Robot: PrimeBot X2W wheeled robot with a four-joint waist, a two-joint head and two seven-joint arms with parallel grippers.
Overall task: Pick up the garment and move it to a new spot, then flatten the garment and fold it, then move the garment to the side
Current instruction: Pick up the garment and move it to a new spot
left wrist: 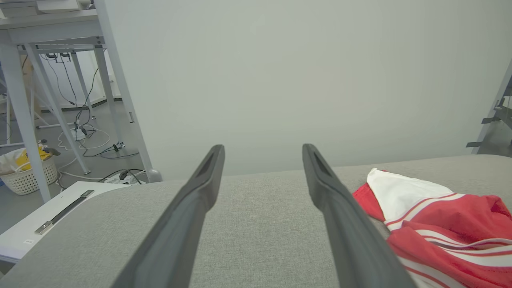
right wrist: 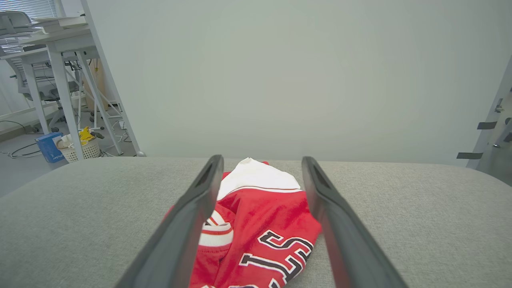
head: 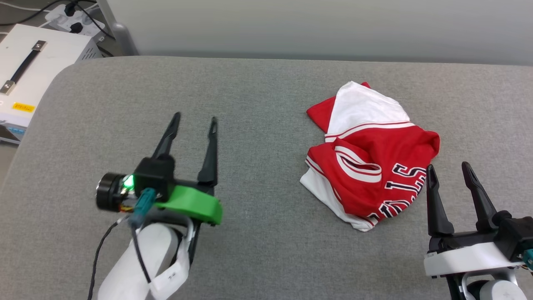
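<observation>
The garment (head: 366,154) lies crumpled in a heap on the grey table (head: 258,104), right of centre: red cloth, a white sleeve on top, striped trim and black-and-white letters. My left gripper (head: 195,118) hovers open over bare cloth well to the garment's left, nothing between its fingers. My right gripper (head: 449,166) stands open at the garment's near right edge, fingers pointing away. In the right wrist view the garment (right wrist: 260,216) shows between the spread fingers of the right gripper (right wrist: 262,160). In the left wrist view the garment (left wrist: 440,224) lies right of the open left gripper (left wrist: 262,150).
A white box with a black handle (head: 25,71) sits beyond the table's left edge, with a power strip and cables (head: 73,18) behind it. A pale wall (head: 316,25) runs along the table's far side. Desk legs and a basket (left wrist: 28,176) stand on the floor.
</observation>
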